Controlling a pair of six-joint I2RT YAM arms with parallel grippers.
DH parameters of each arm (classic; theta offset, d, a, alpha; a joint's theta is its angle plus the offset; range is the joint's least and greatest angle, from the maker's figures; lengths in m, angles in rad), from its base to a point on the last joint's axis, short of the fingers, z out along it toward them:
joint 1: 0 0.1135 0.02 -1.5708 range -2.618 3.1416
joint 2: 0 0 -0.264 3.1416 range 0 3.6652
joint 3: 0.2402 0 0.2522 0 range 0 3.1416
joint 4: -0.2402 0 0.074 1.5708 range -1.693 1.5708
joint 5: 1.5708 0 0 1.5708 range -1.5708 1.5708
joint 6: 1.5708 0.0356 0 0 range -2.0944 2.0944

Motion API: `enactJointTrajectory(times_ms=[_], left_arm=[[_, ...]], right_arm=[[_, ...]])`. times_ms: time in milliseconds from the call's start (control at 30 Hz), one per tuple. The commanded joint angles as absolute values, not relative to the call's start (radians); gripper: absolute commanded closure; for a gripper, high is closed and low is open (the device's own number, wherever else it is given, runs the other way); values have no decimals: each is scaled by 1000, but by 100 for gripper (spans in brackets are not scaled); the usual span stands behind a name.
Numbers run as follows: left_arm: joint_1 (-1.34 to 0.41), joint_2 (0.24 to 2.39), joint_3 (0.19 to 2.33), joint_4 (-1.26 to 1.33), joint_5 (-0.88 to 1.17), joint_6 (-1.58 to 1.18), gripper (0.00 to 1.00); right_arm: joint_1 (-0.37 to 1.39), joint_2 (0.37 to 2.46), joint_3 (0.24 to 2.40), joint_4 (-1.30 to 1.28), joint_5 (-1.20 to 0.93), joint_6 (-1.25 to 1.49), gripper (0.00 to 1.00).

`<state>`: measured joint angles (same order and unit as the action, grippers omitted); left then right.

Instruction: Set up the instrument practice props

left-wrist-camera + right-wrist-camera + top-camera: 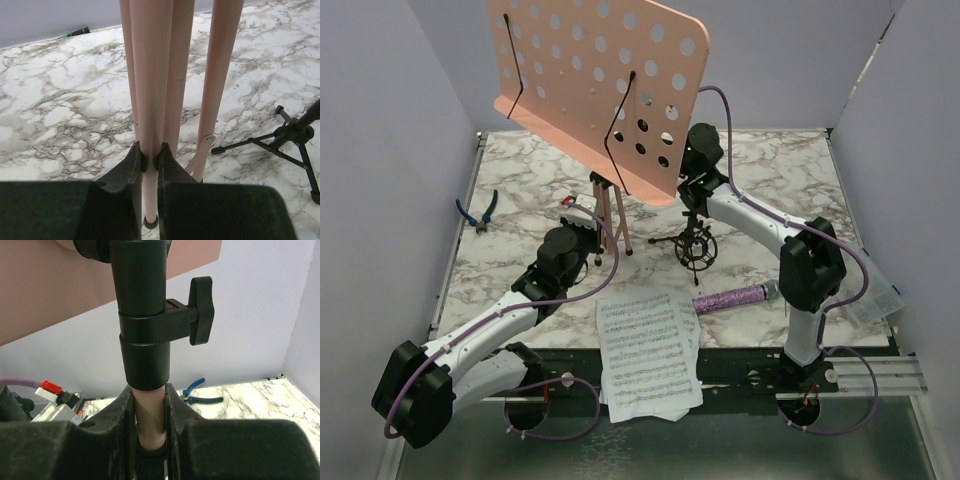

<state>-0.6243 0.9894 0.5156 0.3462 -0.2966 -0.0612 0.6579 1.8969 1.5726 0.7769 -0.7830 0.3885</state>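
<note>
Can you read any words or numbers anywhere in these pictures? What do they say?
No text can be read anywhere.
On the white sheet-music pages: printed lines of notes, too small to read.
On the pink music stand, the purple microphone and the blue-handled pliers: no writing shows.

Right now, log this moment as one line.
left fingers shut on pink music stand leg | right fingers shut on stand pole | sheet music, purple microphone lying flat | shock-mount upright

Behind sheet-music pages (648,350), music stand (595,100); microphone (730,298) to their right
</note>
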Motion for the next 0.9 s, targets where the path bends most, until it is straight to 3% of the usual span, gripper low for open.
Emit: enactJointTrajectory(times_ms=[0,867], left_arm=[[-615,994,505,400,-367,-40,100],[-612,1114,554,350,-492,-25,100]], right_arm=[[654,1871,1708,915,-694,350,99],[636,1908,1814,925,-492,279,99]])
